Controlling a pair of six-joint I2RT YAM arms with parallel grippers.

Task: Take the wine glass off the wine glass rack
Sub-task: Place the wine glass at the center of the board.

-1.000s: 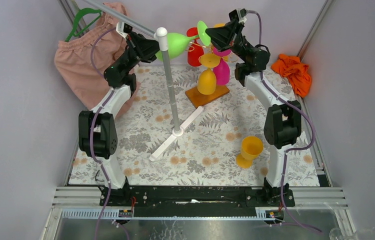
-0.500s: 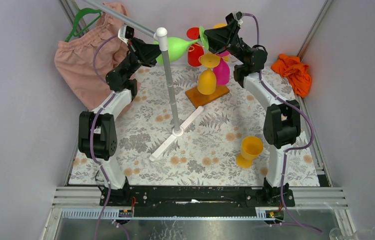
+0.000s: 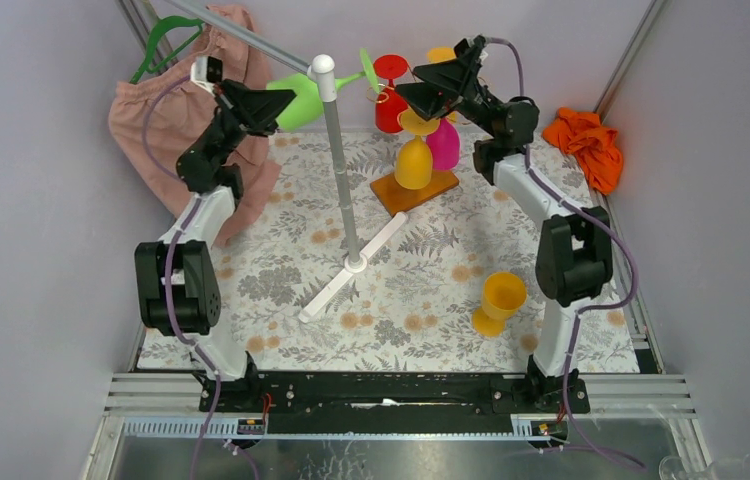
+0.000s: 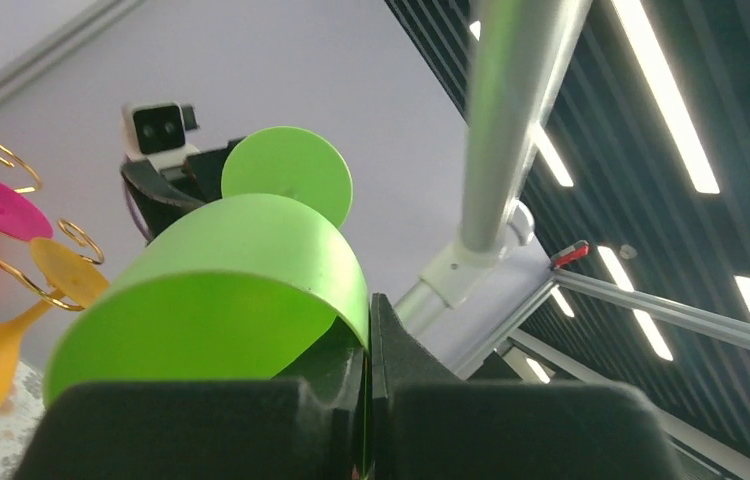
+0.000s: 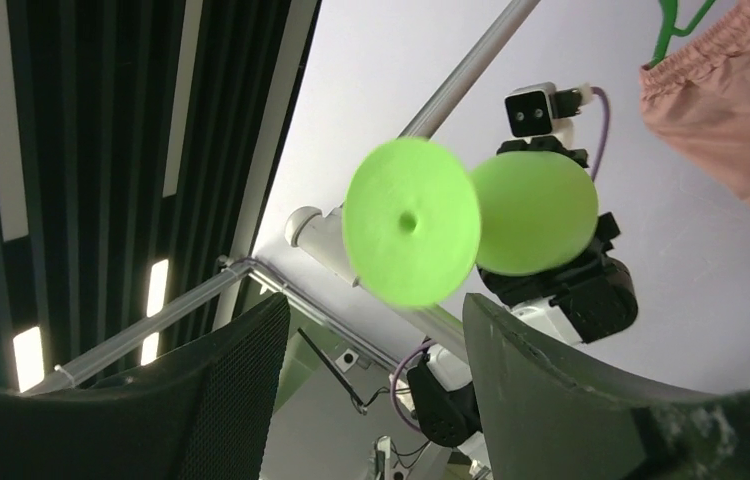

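"The wine glass [image 3: 301, 98], where is it at this moment?"

"It is in my left claw [image 3: 269, 103]. This claw is closed on the wall of the green bowl. The glass lies on its side in the air, high over the worktop [image 3: 251, 260]. The stem goes out from the claw to the right, with the round foot at its end."

"And the wine glass rack?"

"The wine glass rack [image 3: 429, 186] stands to the right of my left claw, beyond the foot of the glass. In my left wrist camera the gold curls are at one side and the foot does not touch them. An orange glass [image 3: 413, 160], a pink glass [image 3: 444, 145] and a red glass [image 3: 388, 100] hang on the rack with the bowl down."

"What does your right claw do?"

"My right claw [image 3: 413, 95] is open and grips nothing. It is up beside the top of the rack. Between its two fingers [image 5: 231, 400] the wrist camera sees the green foot, apart from both of them."

"Is something between the two claws?"

"The white pole stand [image 3: 339, 170]. Its round top is just beside the bowl, to the right of my left claw. A yellow glass [image 3: 499, 298] stands on the worktop, well below my right claw."
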